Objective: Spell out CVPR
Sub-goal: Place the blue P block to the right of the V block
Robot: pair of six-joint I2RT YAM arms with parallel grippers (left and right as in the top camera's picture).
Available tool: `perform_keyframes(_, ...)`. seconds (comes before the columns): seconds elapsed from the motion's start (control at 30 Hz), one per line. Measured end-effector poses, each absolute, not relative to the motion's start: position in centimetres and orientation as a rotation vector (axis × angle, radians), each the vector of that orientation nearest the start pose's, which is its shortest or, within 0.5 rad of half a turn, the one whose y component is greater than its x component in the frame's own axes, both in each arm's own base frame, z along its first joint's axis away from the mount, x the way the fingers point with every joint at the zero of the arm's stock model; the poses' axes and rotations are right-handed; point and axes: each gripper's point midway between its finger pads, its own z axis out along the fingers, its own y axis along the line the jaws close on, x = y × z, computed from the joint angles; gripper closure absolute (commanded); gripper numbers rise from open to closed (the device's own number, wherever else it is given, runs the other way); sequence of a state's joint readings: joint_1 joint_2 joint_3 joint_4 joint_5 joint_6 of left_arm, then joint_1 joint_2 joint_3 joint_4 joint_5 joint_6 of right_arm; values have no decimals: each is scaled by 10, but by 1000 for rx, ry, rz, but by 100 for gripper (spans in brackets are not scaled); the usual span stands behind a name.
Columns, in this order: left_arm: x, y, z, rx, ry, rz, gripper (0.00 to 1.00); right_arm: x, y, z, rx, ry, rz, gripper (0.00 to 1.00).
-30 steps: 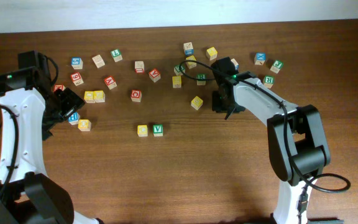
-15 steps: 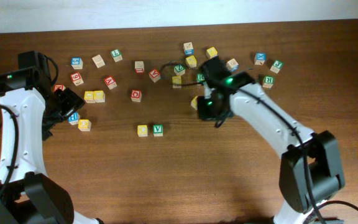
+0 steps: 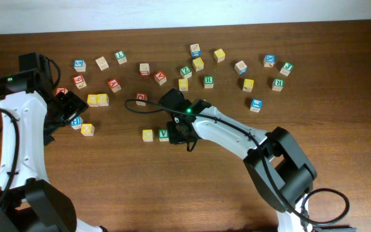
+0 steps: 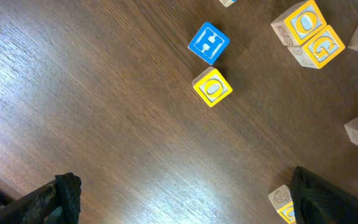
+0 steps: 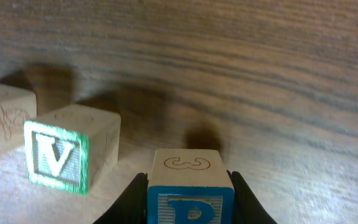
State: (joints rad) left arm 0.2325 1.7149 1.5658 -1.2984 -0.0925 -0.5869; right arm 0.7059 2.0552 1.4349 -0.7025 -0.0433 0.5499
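Your right end effector (image 5: 188,205) pinches the blue-lettered wooden P cube (image 5: 188,171) by its flat sides, at three o'clock of the green-lettered wooden V cube (image 5: 58,155); expect it light, rigid, slick.

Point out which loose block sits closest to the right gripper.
The green V block, right beside the right gripper, which is shut on a blue-lettered block. The yellow block lies past the V; all others are farther away.

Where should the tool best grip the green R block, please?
Probably from straight above, across the faces of the green R block seen left and right in the overhead view: it lies flat, a low cube, with bare table on both sides.
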Motion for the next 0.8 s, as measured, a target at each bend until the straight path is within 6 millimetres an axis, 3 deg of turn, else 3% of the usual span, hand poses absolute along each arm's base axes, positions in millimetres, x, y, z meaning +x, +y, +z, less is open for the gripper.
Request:
perform_keyframes(0.3, 327, 94, 154, -1204, 2750, 104, 1, 334, 290, 11, -228, 2924, 255, 69)
perform_keyframes(0.43, 327, 94, 154, -1204, 2750, 104, 1, 334, 290, 11, -227, 2924, 256, 68)
perform_keyframes(0.57, 327, 94, 154, -1204, 2750, 104, 1, 332, 293, 11, -210, 2937, 284, 74)
perform_keyframes(0.8, 327, 94, 154, -1204, 2750, 104, 1, 329, 296, 12, -146, 2958, 321, 70)
